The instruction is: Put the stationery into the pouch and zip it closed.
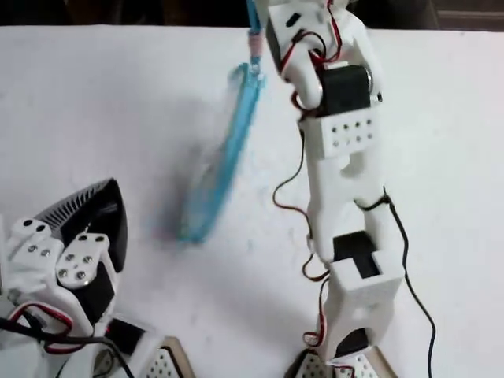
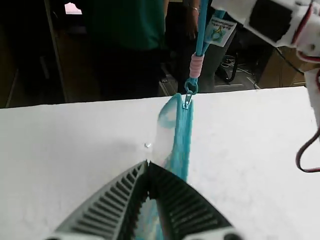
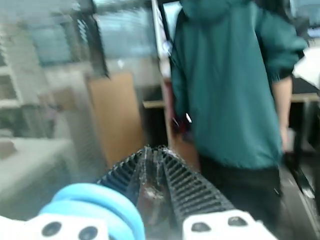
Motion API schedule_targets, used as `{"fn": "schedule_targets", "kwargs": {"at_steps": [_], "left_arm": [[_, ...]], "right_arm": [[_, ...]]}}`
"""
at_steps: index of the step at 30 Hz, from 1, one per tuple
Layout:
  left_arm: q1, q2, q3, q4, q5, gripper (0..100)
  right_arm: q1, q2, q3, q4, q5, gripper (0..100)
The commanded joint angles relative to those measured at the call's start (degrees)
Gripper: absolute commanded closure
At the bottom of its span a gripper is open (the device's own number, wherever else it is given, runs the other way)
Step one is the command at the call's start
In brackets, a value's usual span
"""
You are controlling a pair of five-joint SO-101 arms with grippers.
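Observation:
A translucent blue pouch (image 1: pixel 223 157) stretches slantwise across the middle of the table, its far end raised. Its zipper slider (image 2: pixel 188 97) sits at that far end, joined to a pink and blue strap (image 2: pixel 197 55) that runs up to my right arm (image 1: pixel 339 118). My right gripper (image 3: pixel 151 152) is held high at the table's far edge, shut on the strap (image 1: pixel 254 35). My left gripper (image 2: pixel 147 165) rests at the near left, shut and holding nothing, its tip pointing at the pouch's (image 2: pixel 181 142) near end. The black left gripper (image 1: pixel 93 211) is a short way from the pouch.
The white table (image 1: pixel 94 102) has free room on the left and the far right. The right arm's red and black cables (image 1: pixel 295 197) hang beside the pouch. A person in a green top (image 3: pixel 230 85) stands behind the table's far edge.

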Motion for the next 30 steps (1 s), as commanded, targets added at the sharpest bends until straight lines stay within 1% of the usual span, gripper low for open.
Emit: {"fn": "schedule_targets", "kwargs": {"at_steps": [1, 4, 6, 10, 13, 17, 19, 21, 25, 27, 30], "left_arm": [[0.48, 3.21, 2.20, -0.26, -0.70, 96], [0.31, 4.53, 4.40, -1.49, 0.35, 85], [0.31, 4.97, 5.19, -3.16, 3.08, 80], [0.31, 6.73, 5.27, -8.09, 3.96, 79], [0.48, 8.84, 5.27, -10.11, 3.87, 78], [0.66, 10.95, 5.27, -9.93, 3.69, 75], [0.66, 11.12, 5.19, -9.23, 1.32, 75], [1.10, 11.12, 4.75, -6.07, -1.67, 75], [5.49, 9.19, 6.15, -0.97, -5.19, 74], [7.69, 7.43, 8.00, -1.14, -6.33, 74], [8.13, 5.41, 13.27, -5.27, -6.07, 73]], "right_arm": [[-3.82, -1.19, -10.90, 4.79, -0.18, 98.2], [-7.78, -1.19, -17.58, 9.98, 2.81, 98.2], [-10.33, -1.19, -21.27, 12.97, 4.22, 98.2], [-14.02, -1.19, -25.76, 17.27, 5.89, 98.2], [-15.08, -1.19, -27.16, 18.86, 5.80, 98.2], [-15.08, -1.19, -27.25, 18.86, 5.80, 98.2], [-15.08, -1.19, -27.25, 18.86, 5.80, 98.2], [-15.08, -1.19, -27.25, 18.86, 5.80, 98.2], [-15.08, -1.19, -27.25, 18.86, 5.80, 98.2], [-15.16, -1.10, -27.25, 18.68, 5.80, 98.2], [-15.96, -0.92, -27.25, 18.77, 5.80, 98.2]]}}
